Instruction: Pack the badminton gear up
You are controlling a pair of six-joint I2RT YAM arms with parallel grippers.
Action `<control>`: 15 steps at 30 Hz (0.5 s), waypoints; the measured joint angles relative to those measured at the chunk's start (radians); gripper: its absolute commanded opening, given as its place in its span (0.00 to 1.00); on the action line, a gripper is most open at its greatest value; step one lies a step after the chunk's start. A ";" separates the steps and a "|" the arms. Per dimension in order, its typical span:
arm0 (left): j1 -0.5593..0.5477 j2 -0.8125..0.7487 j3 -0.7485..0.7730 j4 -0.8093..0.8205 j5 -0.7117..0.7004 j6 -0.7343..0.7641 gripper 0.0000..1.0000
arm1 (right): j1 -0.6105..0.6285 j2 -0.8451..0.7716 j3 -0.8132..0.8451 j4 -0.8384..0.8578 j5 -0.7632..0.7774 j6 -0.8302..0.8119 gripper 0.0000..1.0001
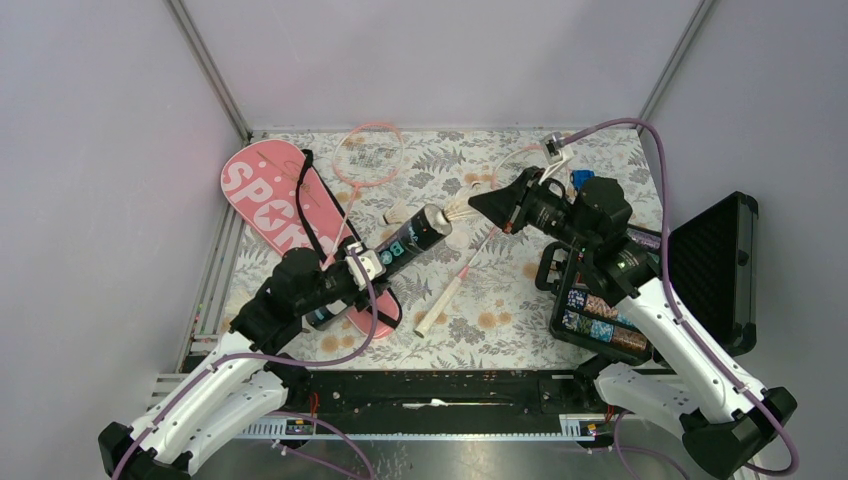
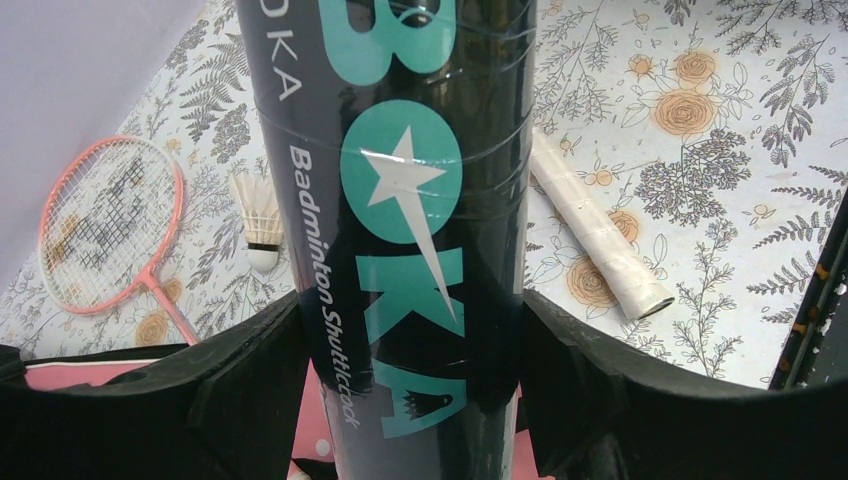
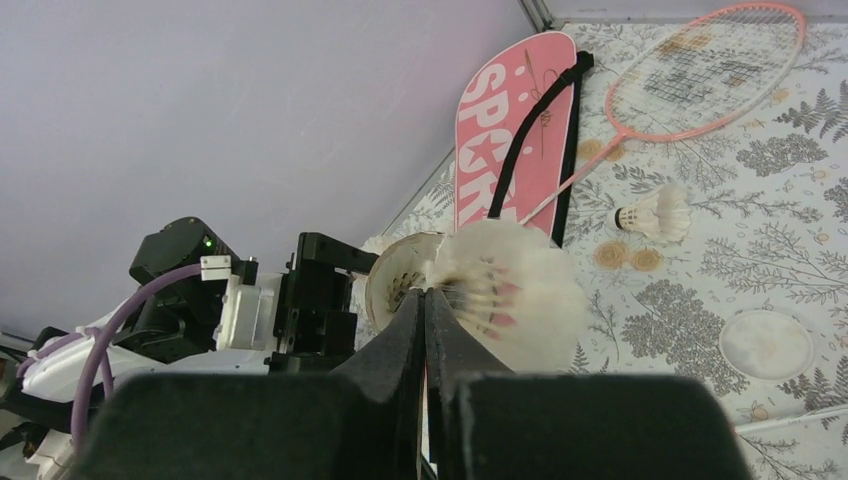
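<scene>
My left gripper is shut on the black tube with teal print, holding it tilted above the long pink SPORT bag. The tube's open mouth faces my right gripper. That gripper is shut on the feather skirt of a white shuttlecock just at the mouth. A second shuttlecock lies on the cloth. One pink racket lies at the back. The other racket's cream handle lies mid-table, its head partly hidden.
An open black case of patterned rolls stands at the right with its lid up. A small blue toy sits behind my right arm. A white round disc lies on the floral cloth. Grey walls enclose the table.
</scene>
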 measured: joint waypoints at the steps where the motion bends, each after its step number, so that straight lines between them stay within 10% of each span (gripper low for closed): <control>1: 0.000 0.000 0.000 0.000 0.000 0.000 0.24 | 0.003 0.000 0.000 -0.009 0.004 -0.007 0.00; 15: 0.000 0.000 0.000 0.000 0.000 0.000 0.24 | 0.023 0.022 0.000 -0.079 0.012 -0.051 0.00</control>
